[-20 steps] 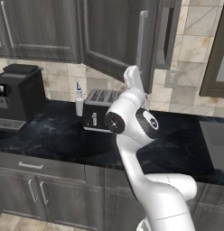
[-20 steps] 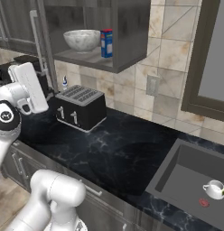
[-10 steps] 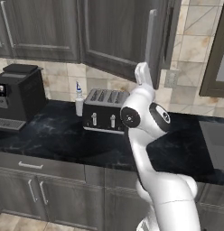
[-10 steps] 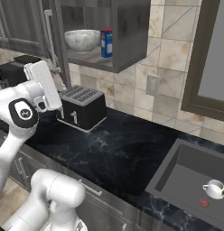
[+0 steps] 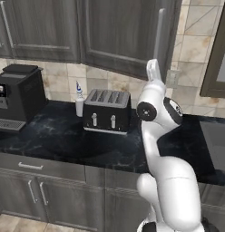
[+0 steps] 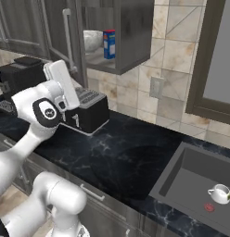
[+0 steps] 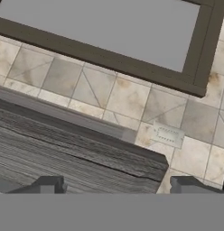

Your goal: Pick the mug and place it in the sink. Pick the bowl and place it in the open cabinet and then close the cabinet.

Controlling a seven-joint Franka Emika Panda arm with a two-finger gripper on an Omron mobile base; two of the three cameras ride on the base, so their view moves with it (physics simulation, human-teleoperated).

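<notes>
While the door half hides the bowl (image 6: 92, 40), the cabinet (image 7: 77, 151) lies between spread, empty fingers (image 7: 49, 184), mug (image 6: 219, 193) in sink (image 6: 191, 178).

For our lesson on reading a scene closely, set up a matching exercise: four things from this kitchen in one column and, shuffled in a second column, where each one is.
Things:
1. mug
2. bowl
3. toaster
4. coffee machine

Places:
A. on the cabinet shelf, beside a blue box
B. far left end of the counter
C. inside the sink, near the red drain mark
D. on the counter under the cabinet door

Pairs: 1-C, 2-A, 3-D, 4-B
</notes>
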